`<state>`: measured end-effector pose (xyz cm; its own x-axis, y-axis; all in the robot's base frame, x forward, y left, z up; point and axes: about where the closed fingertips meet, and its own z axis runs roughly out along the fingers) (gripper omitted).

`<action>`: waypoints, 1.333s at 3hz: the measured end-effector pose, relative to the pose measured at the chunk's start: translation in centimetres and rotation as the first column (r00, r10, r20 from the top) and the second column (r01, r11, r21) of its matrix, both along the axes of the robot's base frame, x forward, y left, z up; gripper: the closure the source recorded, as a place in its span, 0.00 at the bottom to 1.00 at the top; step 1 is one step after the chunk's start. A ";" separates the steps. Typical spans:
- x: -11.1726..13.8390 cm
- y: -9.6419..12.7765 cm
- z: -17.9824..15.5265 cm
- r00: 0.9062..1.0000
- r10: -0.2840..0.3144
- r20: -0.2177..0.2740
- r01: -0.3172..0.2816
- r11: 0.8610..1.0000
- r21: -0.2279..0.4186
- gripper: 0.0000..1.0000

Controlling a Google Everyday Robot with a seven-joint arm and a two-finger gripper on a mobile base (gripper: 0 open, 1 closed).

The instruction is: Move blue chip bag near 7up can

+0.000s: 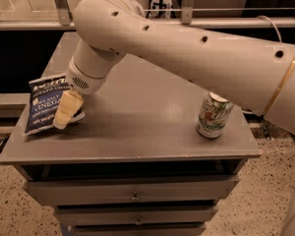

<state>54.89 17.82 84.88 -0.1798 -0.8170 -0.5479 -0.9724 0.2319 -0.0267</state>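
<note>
Basically, the gripper (68, 109) is sitting at the right edge of the bag (43, 104), at the far left end of the cabinet top (137, 127), w/ its cream tip overlapping the bag's lower right corner. Can't tell whether the jaws are spread, pressed together or pinching the foil, since the tip is hiding the contact. Bag is lying mostly flat, long axis running approx. front-to-back w/ a slight tilt, its left edge reaching close to the top's left rim. Can (214, 115) is standing upright well apart to the right, near the front right corner. So the relation that's mattering: the can is lying almost straight to the right of the jaws, about level w/ the bag in depth, and the arm (196, 48) is reaching in from the right, passing above and behind the can. Judging from that, the next move is calling for a rightward carry or drag across the top, stopping short so the bag isn't tipping the can.
</note>
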 end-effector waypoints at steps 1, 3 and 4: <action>0.8 -0.9 0.2 1.000 -0.027 0.015 0.027 1.000 -0.012 0.38; 1.2 -1.9 0.2 0.998 -0.056 0.020 0.056 0.998 -0.025 0.85; 2.4 -3.7 1.4 0.996 -0.075 0.052 0.078 0.996 -0.050 1.00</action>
<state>57.32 14.13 86.29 -0.2162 -0.8293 -0.5152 -0.9490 0.3026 -0.0888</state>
